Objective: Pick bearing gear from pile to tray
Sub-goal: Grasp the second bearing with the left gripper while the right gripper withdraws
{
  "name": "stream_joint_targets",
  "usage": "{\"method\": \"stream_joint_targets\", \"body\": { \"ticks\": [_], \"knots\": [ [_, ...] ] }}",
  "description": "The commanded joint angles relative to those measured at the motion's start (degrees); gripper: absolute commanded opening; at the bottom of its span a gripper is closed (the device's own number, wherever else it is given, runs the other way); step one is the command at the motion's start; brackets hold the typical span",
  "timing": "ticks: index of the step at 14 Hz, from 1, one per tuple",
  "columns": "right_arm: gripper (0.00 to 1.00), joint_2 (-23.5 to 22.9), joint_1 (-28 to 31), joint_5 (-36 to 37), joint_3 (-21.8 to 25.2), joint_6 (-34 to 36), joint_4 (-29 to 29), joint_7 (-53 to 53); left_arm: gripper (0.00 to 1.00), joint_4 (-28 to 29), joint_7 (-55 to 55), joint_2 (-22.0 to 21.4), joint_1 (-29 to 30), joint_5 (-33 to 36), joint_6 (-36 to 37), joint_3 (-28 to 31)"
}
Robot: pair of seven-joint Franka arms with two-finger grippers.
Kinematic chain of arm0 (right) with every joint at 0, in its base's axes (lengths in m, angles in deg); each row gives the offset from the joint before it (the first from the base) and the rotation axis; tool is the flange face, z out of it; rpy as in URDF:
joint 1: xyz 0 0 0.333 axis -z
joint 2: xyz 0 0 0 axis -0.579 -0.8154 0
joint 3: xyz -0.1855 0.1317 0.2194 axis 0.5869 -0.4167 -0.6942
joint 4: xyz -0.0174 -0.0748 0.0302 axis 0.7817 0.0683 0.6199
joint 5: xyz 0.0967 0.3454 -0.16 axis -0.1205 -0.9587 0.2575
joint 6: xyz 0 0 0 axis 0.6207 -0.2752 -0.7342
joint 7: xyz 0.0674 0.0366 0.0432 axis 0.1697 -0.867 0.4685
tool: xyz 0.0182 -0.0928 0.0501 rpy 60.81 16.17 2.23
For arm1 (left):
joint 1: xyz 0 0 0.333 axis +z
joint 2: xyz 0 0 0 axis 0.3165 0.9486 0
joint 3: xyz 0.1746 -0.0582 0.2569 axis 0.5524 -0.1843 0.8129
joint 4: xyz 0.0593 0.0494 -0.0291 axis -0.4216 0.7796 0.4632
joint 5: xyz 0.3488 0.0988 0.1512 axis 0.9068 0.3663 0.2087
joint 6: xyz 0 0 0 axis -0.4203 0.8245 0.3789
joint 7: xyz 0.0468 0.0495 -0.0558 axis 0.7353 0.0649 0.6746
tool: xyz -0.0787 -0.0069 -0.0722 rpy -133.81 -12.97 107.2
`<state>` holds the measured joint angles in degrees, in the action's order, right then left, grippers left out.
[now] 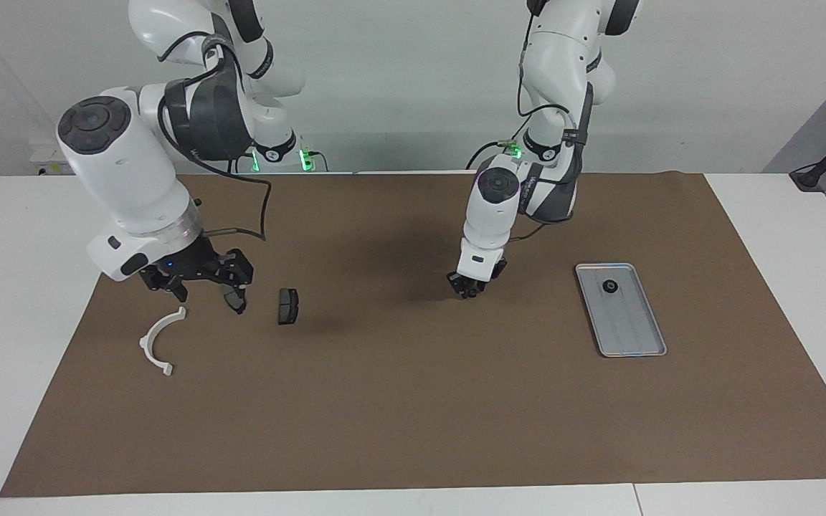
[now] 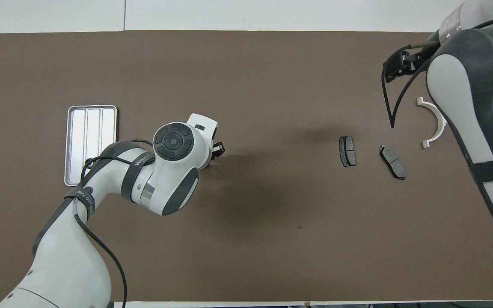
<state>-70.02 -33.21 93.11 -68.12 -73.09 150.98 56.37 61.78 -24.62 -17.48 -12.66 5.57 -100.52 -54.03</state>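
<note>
My left gripper (image 1: 468, 290) (image 2: 217, 149) is down at the mat mid-table, on the spot where a small black bearing gear lay; that gear is hidden under it. Another bearing gear (image 1: 609, 286) lies in the silver tray (image 1: 632, 333) (image 2: 91, 128) toward the left arm's end. The pile sits toward the right arm's end: a white arc (image 1: 158, 340) (image 2: 435, 124) and two brake pads (image 1: 287, 306) (image 2: 347, 150). My right gripper (image 1: 201, 287) hangs open high above the mat near the pile.
A brown mat (image 1: 413, 401) covers the white table (image 1: 800, 215). The left arm's elbow hides the tray's nearer end in the overhead view.
</note>
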Motion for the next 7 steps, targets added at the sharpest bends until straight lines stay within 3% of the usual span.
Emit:
{"method": "stream_joint_targets", "body": {
  "ticks": [1,4,7],
  "knots": [
    [1.0,3.41,1.0,0.47,-0.65,0.03,2.46,-1.82,0.44,-0.35,1.5,1.11,-0.26,0.61,-1.51,0.36],
    [1.0,8.31,1.0,-0.32,0.4,0.12,6.48,-6.12,0.41,-0.35,1.5,1.2,-0.17,0.78,-1.51,0.45],
    [1.0,18.24,1.26,-0.94,1.81,-0.58,17.1,-7.19,0.37,-0.43,1.5,1.2,0.0,1.05,-1.51,0.45]
  ]
}}
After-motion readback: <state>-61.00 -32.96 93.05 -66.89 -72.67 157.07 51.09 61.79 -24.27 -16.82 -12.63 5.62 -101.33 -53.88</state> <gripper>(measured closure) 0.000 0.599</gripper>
